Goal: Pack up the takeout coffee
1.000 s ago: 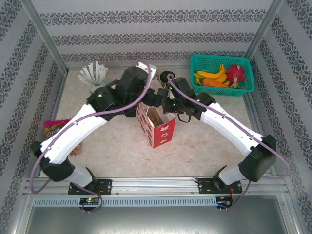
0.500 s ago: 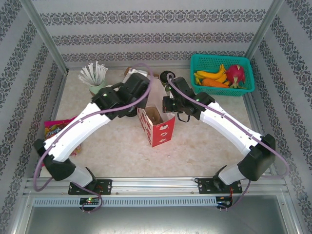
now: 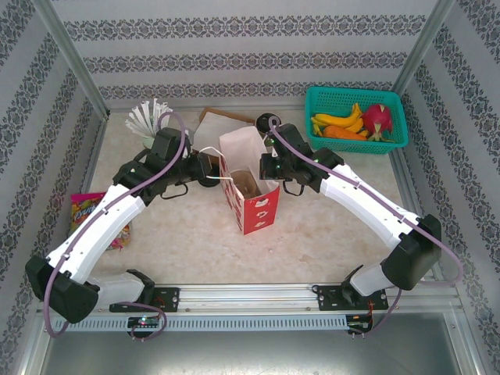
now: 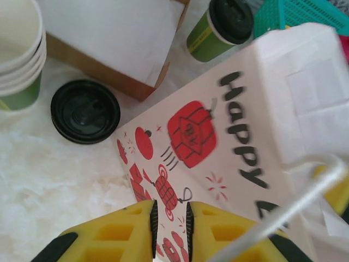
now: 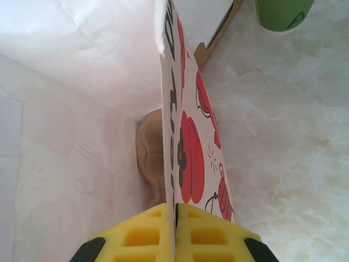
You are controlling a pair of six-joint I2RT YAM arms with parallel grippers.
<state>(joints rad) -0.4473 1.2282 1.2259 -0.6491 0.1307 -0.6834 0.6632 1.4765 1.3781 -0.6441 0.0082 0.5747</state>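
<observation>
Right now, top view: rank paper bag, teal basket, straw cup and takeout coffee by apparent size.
1-2. teal basket and paper bag: too close to rank; bag stands nearer camera.
3. straw cup.
4. takeout coffee.

White arms [image 3: 101,226], black joints [image 3: 410,262], purple cables [image 3: 48,301], yellow fingers [image 4: 117,229].

Bright, even light from above, with faint shadows on the bench [image 3: 328,234]. Left wrist view has motion blur across the paper bag [image 4: 218,142]. The left fingers [image 4: 122,232] are sharp.
</observation>
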